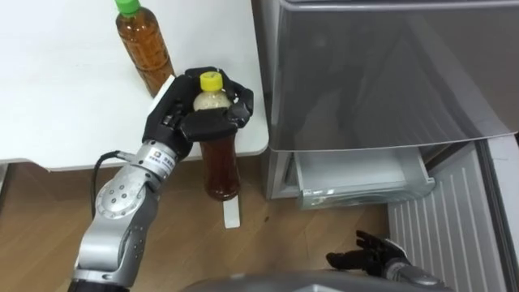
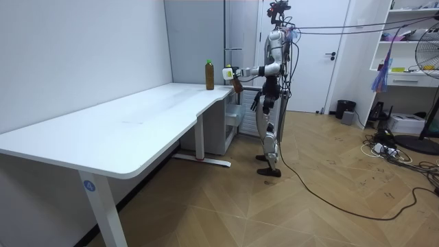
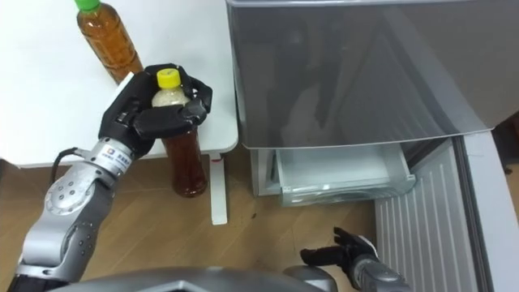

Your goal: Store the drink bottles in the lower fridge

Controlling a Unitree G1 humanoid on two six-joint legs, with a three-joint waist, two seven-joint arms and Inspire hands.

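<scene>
My left hand grips the neck of the yellow-capped plastic bottle of brown tea, just off the edge of the white table. At five o'clock, my right hand hangs loose-fingered, empty.

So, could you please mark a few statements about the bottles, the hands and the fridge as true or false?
1. The left hand grips the yellow-capped bottle near its neck. True.
2. The green-capped bottle lies on its side on the floor. False: it stands upright on the white table.
3. A pale drawer shows open low in the fridge. True.
4. The right hand holds a bottle. False: it hangs low by the floor, fingers relaxed, holding nothing.
5. The yellow-capped bottle rests on the table. False: it is held past the table's edge, over the floor.
</scene>
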